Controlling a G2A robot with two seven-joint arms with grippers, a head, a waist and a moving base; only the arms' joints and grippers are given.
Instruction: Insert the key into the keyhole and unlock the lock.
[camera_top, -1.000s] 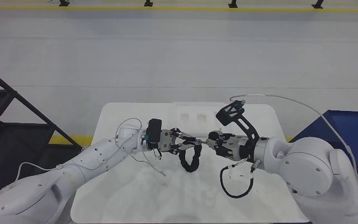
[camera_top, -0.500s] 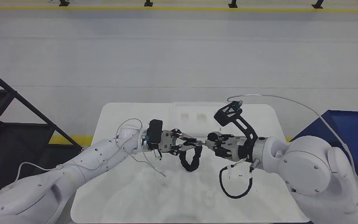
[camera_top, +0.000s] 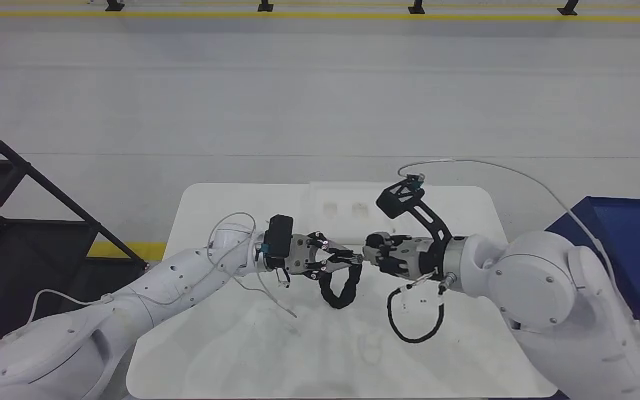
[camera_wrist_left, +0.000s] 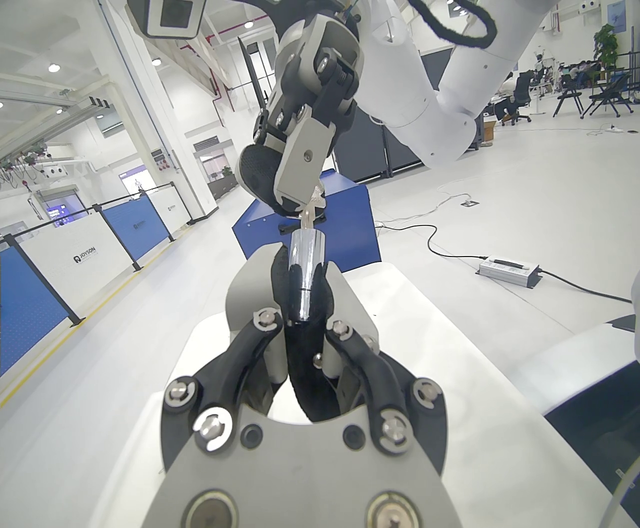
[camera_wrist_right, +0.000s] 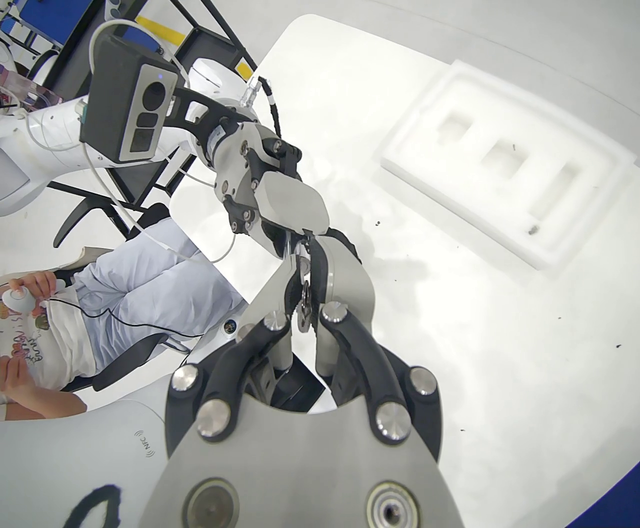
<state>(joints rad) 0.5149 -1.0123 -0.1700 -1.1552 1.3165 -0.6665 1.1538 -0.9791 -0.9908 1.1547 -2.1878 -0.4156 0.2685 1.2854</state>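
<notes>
top view: we count two grippers, meeting tip to tip above the middle of the white table (camera_top: 250, 350). the left gripper (camera_top: 326, 257) comes in from the left side and the right gripper (camera_top: 370, 250) from the right. one lock (camera_top: 347, 258) sits between them, held off the table. its black cable loop (camera_top: 340, 288) hangs below the left gripper.

left wrist view: the left gripper's two fingers (camera_wrist_left: 345, 300) are clamped on the lock's chrome cylinder, one on each side. the black cable runs back between them. the cylinder points away from the wrist, toward the right gripper. one key (camera_wrist_left: 311, 209), silver, is pinched in the right gripper's closed fingertips. the blade lines up with the cylinder and its tip meets the cylinder's end face. we cannot tell how deep it sits.

right wrist view: the right gripper's fingers are closed on the key's head. the left gripper is just beyond, nearly touching.

rest: one white foam tray (camera_wrist_right: 480, 95) lies on the table's far side, well apart from both grippers. we count three rectangular pockets in it, side by side.
</notes>
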